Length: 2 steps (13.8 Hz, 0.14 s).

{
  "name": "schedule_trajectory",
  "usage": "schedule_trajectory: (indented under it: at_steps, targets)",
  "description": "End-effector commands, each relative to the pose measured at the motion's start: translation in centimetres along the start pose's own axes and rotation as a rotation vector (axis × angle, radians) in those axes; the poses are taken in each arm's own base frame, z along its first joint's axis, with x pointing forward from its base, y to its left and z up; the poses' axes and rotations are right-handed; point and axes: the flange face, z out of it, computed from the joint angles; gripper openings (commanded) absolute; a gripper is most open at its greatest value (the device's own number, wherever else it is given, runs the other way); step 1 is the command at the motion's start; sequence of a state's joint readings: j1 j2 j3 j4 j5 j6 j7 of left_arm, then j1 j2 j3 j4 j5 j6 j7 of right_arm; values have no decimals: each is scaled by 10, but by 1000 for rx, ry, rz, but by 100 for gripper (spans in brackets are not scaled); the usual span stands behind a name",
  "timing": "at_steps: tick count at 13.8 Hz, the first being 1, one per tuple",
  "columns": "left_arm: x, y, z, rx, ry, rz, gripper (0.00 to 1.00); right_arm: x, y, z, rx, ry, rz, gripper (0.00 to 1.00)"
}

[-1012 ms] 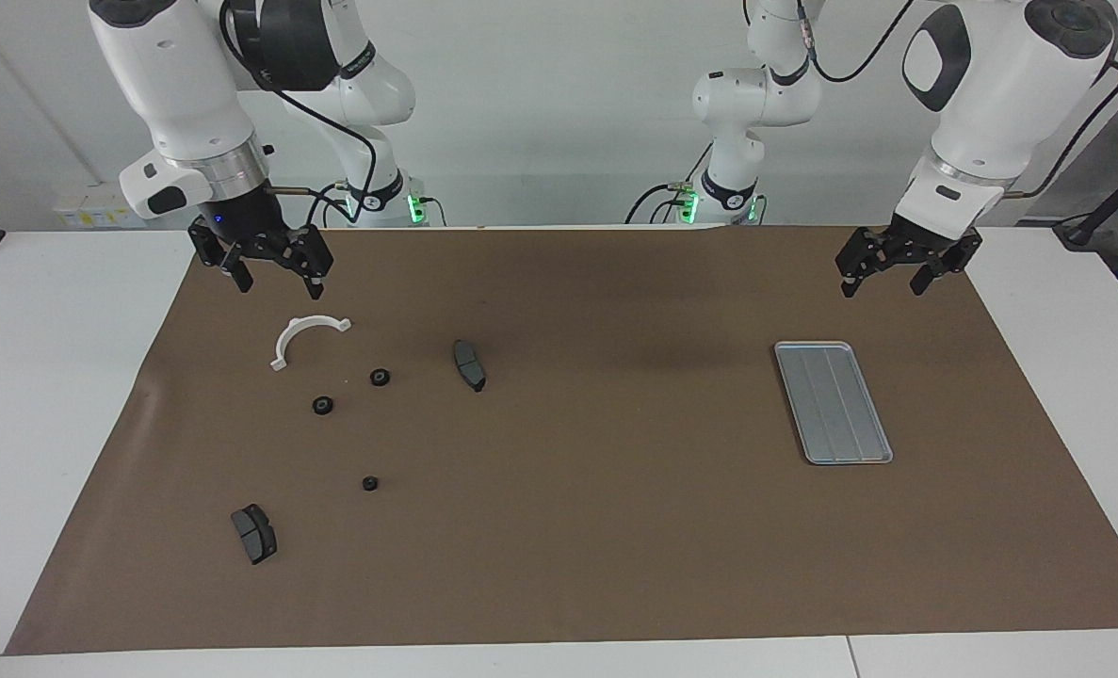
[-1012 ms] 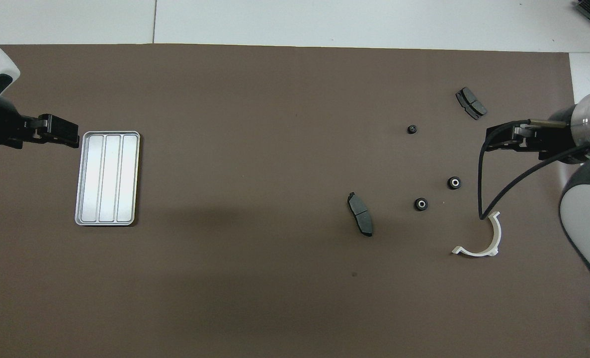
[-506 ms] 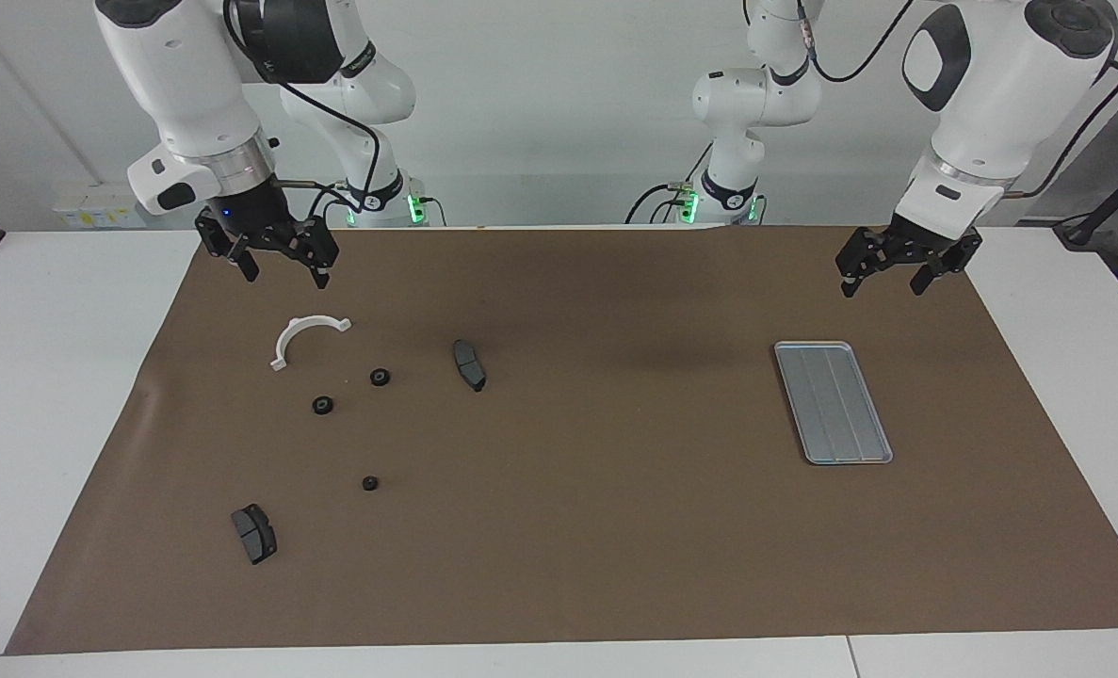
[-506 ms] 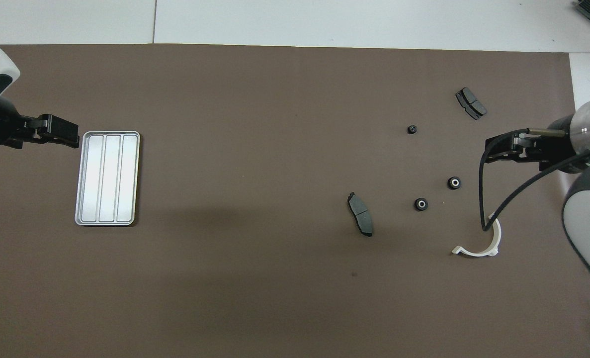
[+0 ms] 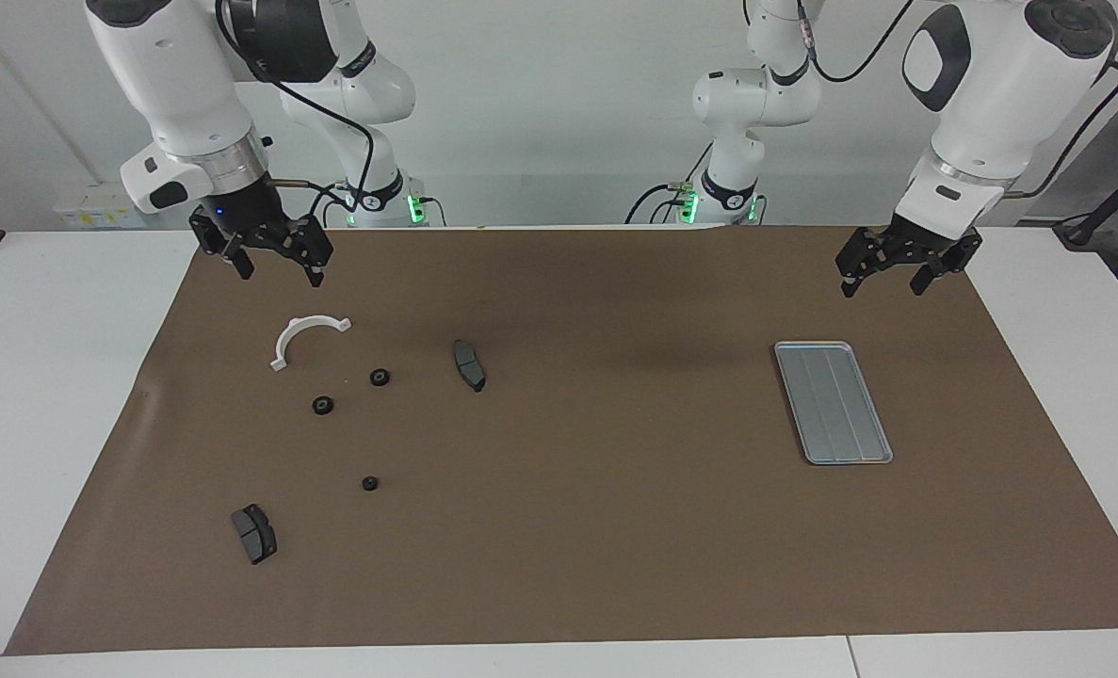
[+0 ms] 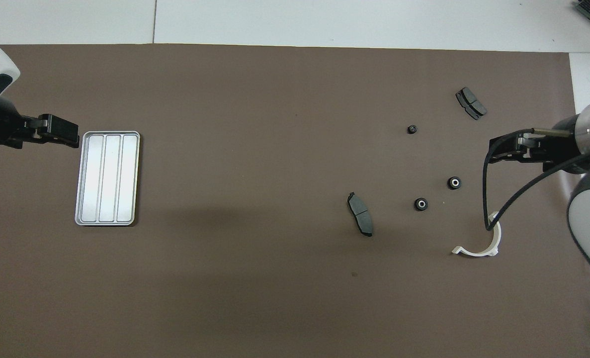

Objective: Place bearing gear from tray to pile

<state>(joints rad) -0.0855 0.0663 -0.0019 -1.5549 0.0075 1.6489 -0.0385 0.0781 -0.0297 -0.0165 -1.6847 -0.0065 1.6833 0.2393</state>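
Note:
The silver tray lies on the brown mat toward the left arm's end, its ridged floor bare. Three small black bearing gears lie on the mat among the pile: a white half-ring bracket and two dark brake pads. My right gripper hangs open over the mat beside the bracket, holding nothing. My left gripper waits open above the mat, close to the tray's corner.
The brown mat covers most of the white table. A black cable droops from the right arm over the bracket in the overhead view. Both robot bases stand at the table's edge.
My right gripper has drifted slightly toward the bracket. The left arm and all parts have stayed put.

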Motion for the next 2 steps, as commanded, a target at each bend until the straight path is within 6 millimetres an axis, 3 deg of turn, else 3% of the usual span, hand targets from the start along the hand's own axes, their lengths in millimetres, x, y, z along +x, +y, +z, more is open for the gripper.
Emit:
schedule_trajectory:
  at_steps: [1, 2]
  targets:
    - [-4, -3, -5, -11, 1, -5, 100, -6, 4, 1, 7, -9, -30, 100]
    - [-4, -3, -5, -11, 1, -7, 100, -5, 6, 2, 5, -8, -50, 100]
